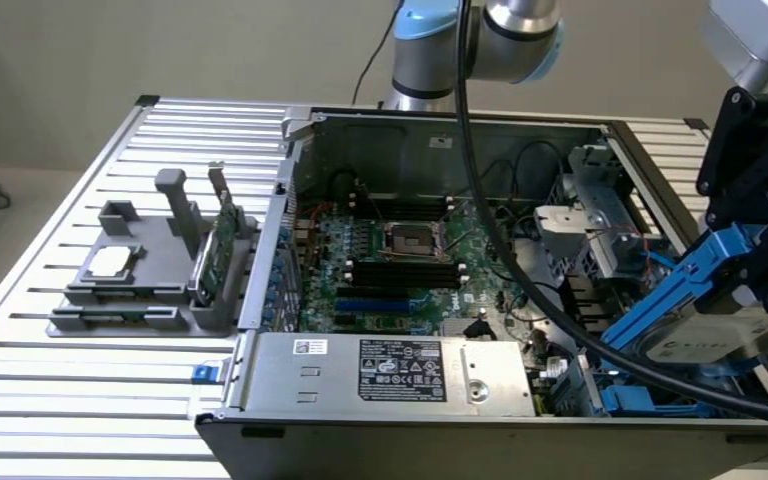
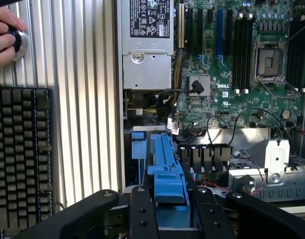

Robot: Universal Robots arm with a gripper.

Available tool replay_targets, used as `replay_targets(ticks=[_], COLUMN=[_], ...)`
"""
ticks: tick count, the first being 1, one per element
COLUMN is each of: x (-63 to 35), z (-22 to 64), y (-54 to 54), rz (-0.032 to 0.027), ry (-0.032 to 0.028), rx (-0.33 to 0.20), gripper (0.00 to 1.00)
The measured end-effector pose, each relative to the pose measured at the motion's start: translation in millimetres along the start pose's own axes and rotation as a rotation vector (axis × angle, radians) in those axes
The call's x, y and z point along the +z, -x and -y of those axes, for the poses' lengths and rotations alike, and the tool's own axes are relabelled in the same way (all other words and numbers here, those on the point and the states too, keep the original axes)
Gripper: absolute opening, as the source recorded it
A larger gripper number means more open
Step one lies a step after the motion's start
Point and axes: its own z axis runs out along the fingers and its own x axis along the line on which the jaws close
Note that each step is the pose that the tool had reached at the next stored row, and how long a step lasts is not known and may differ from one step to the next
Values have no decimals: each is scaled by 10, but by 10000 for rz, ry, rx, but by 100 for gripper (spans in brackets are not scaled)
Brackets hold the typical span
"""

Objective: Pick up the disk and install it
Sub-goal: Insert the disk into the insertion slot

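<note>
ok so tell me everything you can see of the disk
The disk is a flat silver-grey metal drive with a white printed label, edged by blue plastic rails. It hangs tilted, one end high, at the exterior view's right, over the open computer case. The black gripper is clamped on it, with a blue rail between its fingers.

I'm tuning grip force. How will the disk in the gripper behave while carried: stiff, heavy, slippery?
Probably stiff: the disk is a flat metal-cased slab. Likely heavy for its size, so, held tilted by the gripper, it may pivot. Its blue rails look like smooth plastic, so it could slip.
</note>
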Motion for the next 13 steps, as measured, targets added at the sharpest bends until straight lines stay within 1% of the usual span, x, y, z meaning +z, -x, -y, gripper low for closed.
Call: replay_targets(ticks=[13], x=[75], z=[-3], y=[24], rz=[-29], ry=[2], rx=[-63], gripper=[33])
